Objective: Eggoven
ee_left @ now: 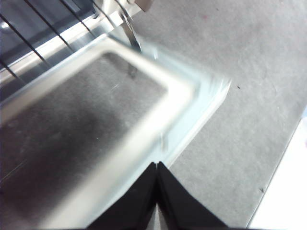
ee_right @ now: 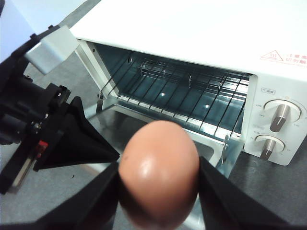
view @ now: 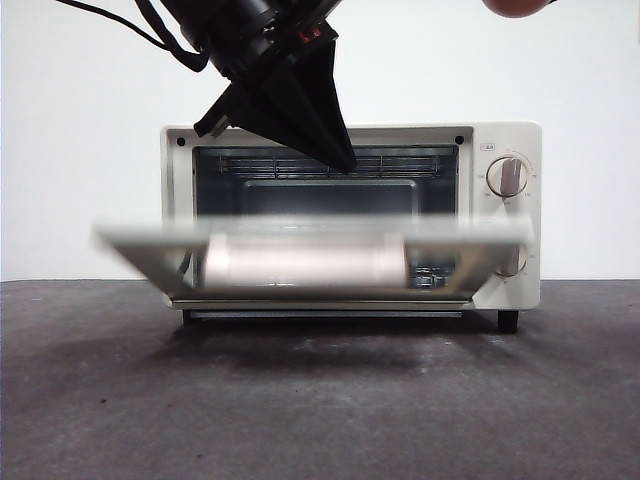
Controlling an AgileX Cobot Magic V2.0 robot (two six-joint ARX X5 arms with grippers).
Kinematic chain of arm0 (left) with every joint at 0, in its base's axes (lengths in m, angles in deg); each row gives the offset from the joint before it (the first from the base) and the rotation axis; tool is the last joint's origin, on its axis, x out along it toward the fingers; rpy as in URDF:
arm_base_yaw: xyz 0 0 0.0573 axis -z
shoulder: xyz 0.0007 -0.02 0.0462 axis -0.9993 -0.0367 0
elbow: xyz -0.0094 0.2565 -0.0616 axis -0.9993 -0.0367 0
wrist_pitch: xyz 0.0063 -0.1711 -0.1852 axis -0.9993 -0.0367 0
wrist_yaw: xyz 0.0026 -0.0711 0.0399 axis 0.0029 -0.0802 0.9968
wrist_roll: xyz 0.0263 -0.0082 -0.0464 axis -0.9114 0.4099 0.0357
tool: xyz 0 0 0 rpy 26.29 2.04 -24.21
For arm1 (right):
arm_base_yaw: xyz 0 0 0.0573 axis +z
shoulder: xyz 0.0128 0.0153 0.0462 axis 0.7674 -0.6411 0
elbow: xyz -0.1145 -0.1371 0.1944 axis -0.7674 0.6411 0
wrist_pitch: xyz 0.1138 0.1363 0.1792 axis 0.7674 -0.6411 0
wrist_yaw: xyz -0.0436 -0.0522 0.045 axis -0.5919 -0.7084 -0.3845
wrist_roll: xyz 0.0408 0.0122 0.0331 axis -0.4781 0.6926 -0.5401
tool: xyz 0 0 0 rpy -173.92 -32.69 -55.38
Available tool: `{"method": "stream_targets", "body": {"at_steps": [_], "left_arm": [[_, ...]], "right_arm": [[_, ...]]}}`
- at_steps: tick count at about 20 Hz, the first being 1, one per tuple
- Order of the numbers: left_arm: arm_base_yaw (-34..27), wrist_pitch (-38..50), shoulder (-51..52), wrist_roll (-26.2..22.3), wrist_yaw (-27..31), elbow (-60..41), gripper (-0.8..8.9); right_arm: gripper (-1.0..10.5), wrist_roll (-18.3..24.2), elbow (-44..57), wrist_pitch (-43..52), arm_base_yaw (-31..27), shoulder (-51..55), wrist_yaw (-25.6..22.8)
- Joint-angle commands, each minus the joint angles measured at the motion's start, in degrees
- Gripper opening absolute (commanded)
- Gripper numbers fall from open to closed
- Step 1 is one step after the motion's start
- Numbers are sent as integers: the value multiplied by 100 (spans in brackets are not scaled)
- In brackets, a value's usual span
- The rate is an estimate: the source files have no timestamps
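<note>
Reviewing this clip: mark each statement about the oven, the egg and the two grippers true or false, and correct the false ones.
1. The toaster oven door is shut. False: it hangs open and blurred, baring the wire rack.
2. The right gripper holds the egg. True.
3. The egg lies on the rack. False: it is outside the oven, between the right gripper's jaws.
4. The left gripper has its jaws together, above the door. True.
5. The oven has two dials. True.

Reddish-brown egg (ee_right: 158, 175), cream oven (view: 505, 225), black hands.
</note>
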Motion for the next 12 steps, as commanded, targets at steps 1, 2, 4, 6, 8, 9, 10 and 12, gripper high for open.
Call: {"method": "stream_targets", "body": {"at_steps": [1,2,4,6,8,9,10,12], "left_arm": [[-15,31,205,127,-4,57,6],[-59,31,315,125,-2,57,6],[-197,24,590,136,-2,50,6],[-409,33,905,197,-2,-13,6],[-688,15,1246,223,-2,-181,6],[-852,17,1456,247,-4,-334,6],[-986,33,1637,256,-4,-507,6],[-1298,83,2063,262,-4,-988,6]], "right_arm": [[2,63,-66,76,35,-140,-22],[2,37,-66,76,24,-223,-20],[2,-24,-66,105,-61,-507,61],[2,-20,-63,337,-170,-876,271],[2,-81,-63,708,-278,-1340,623],[2,-105,-63,863,-339,-1602,691],[2,-103,-63,984,-382,-1816,686],[2,-105,-63,1368,-446,-2310,691]]}}
